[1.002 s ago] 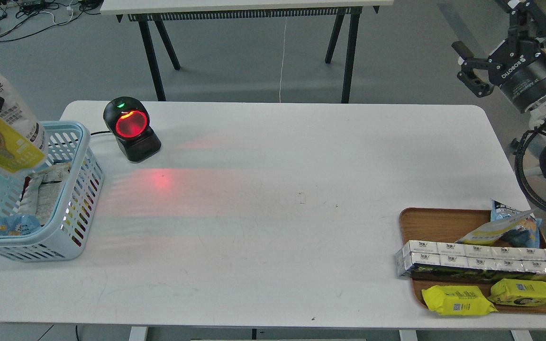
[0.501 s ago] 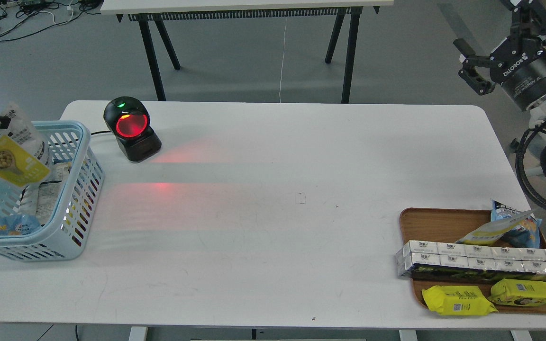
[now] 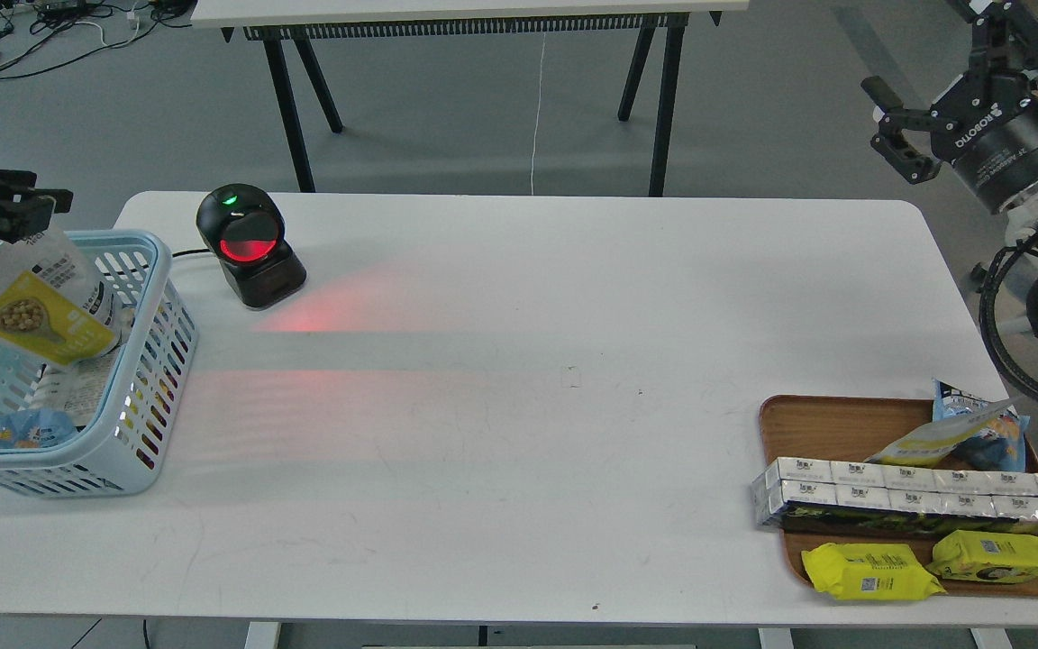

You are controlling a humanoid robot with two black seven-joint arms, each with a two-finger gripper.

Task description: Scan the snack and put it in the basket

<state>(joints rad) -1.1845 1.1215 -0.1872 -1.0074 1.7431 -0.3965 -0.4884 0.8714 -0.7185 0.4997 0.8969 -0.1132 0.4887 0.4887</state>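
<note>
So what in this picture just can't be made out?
- Head view: left gripper, dark and cut by the left edge; jaws unclear.
- Basket: left part cut off; items under the snack hidden.
- Tray: packet print too small.

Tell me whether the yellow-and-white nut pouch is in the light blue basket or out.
In. The yellow-and-white nut pouch lies tilted inside the light blue slotted plastic basket, on other packets.

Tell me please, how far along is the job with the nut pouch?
The snack already lies inside the basket, leaning against its far side. The left gripper hovers above it, no longer touching it. The right gripper is open and idle off the table. Nothing seems left for this pouch.
</note>
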